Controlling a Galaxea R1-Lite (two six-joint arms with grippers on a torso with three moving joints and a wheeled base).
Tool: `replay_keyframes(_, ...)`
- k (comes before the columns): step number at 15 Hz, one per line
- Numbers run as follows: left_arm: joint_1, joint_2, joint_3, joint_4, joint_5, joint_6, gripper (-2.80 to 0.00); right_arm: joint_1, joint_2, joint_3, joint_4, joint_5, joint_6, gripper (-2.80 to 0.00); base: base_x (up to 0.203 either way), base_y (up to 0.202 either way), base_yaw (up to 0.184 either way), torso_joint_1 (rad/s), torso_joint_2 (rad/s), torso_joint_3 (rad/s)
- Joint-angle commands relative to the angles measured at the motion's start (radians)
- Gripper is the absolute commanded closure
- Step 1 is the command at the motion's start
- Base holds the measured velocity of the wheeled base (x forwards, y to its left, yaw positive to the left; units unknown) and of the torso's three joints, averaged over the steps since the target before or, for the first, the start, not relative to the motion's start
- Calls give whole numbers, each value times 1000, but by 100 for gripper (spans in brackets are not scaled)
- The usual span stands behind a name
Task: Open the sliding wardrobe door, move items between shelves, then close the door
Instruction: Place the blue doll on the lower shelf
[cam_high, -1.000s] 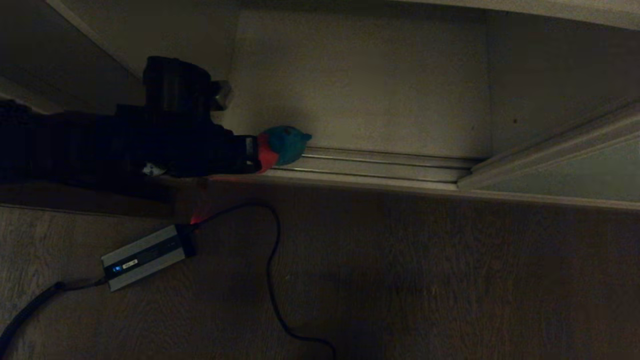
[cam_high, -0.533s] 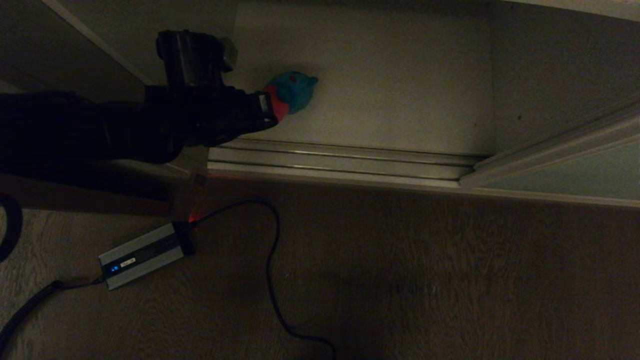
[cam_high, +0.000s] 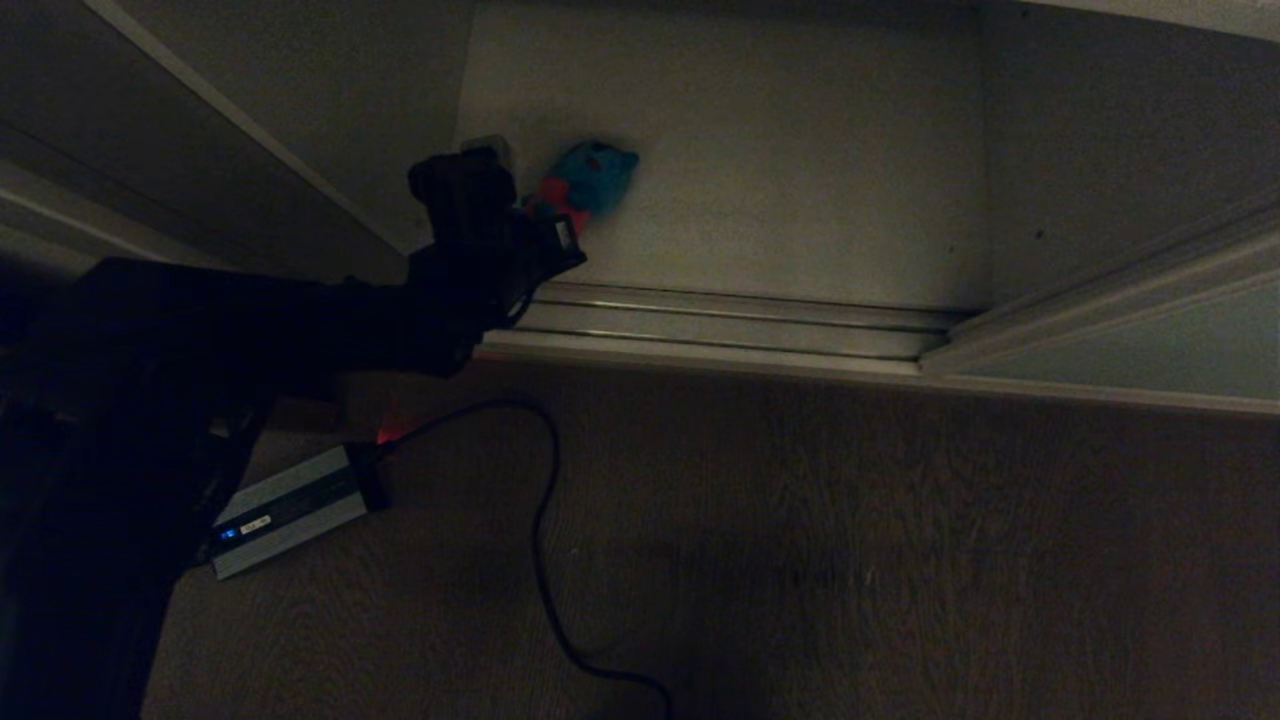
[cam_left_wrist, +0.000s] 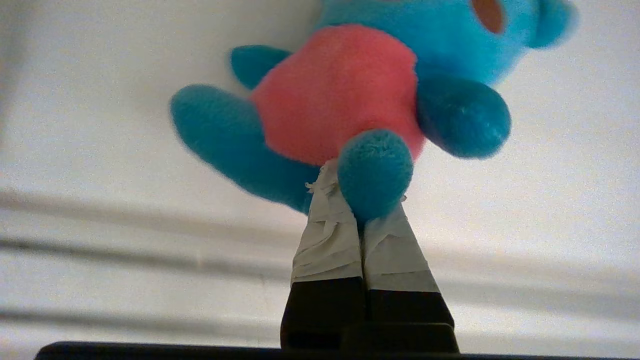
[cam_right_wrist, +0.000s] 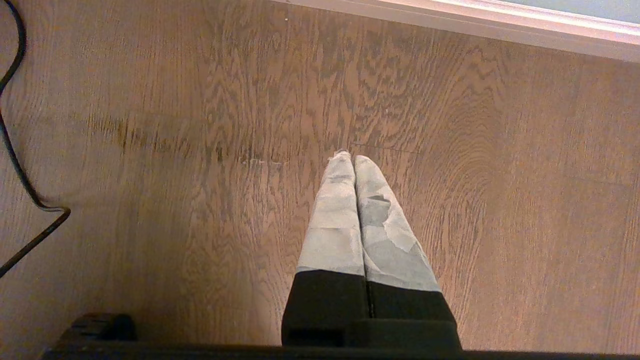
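Since a second ago: my left gripper (cam_high: 553, 222) carried the fuzzy teal plush toy (cam_high: 590, 180) off the ribbed track (cam_high: 740, 325) toward 12 o'clock.
Grip: taped fingers (cam_left_wrist: 327, 235) pinching its rounded foot.
Toy now: over the matte off-white shelf (cam_high: 800, 180).
Right gripper (cam_right_wrist: 354, 161): pressed together above the wood-grain floor (cam_right_wrist: 500, 200).

Home, bedroom-like: built-in wardrobe with sliding door (cam_high: 1130, 340) on ribbed floor track (cam_high: 740, 330), dim wood-grain floor (cam_high: 850, 560), power brick (cam_high: 290, 510) trailing cable (cam_high: 545, 560).
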Motion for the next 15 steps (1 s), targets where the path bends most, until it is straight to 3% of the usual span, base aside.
replay_keyframes(1,4,101,-59,-61,32,12,0,0,0,3,0,0,0,0,0,0,0,0,0,0)
replay_keyframes(4,7,126,-59,-161,34,56,0,0,0,3,0,0,0,0,0,0,0,0,0,0)
replay_keyframes(7,7,124,-58,-176,57,63,0,0,0,3,0,0,0,0,0,0,0,0,0,0)
replay_keyframes(8,7,118,-58,-172,55,67,-280,-1,0,4,0,0,0,0,0,0,0,0,0,0)
replay_keyframes(10,6,96,-58,-157,51,55,-280,0,0,4,0,0,0,0,0,0,0,0,0,0)
replay_keyframes(15,6,-17,-50,13,11,5,-280,0,0,4,0,0,0,0,0,0,0,0,0,0)
